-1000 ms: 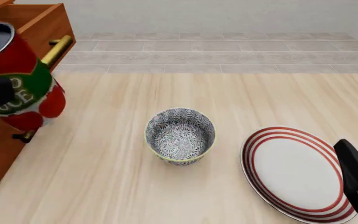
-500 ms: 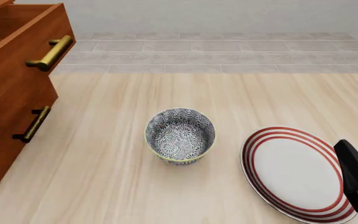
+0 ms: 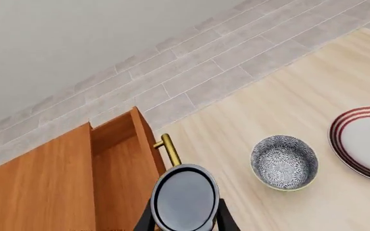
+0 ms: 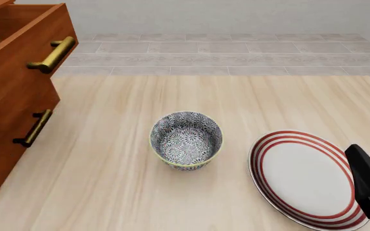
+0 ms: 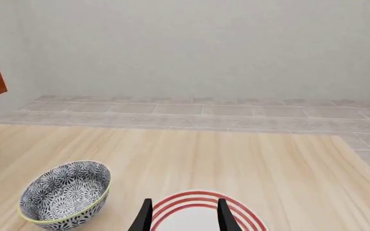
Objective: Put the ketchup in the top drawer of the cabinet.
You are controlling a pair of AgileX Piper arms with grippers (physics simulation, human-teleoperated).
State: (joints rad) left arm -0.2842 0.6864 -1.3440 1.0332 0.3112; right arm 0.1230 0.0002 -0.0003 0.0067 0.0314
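In the left wrist view my left gripper [image 3: 185,222] is shut on the ketchup [image 3: 185,197], of which only the dark grey flat top shows between the two fingers. It hangs high above the open top drawer [image 3: 116,166], near the brass handle [image 3: 167,148]. The front view shows the cabinet [image 4: 8,120] at the left with the top drawer [image 4: 27,36] pulled out. The ketchup and the left gripper are out of the front view. My right gripper [image 5: 185,219] is open and empty above the plate; its arm [image 4: 369,185] shows at the front right.
A grey patterned bowl [image 4: 186,140] stands mid-table. A white plate with red rings [image 4: 300,179] lies at the front right. The lower drawer front with its dark handle [image 4: 34,128] is closed. The tiled floor lies beyond the table's far edge.
One second ago the ketchup in my left gripper filled the front view's left edge, by the drawer. It has since risen out of that view. The right arm has not moved.
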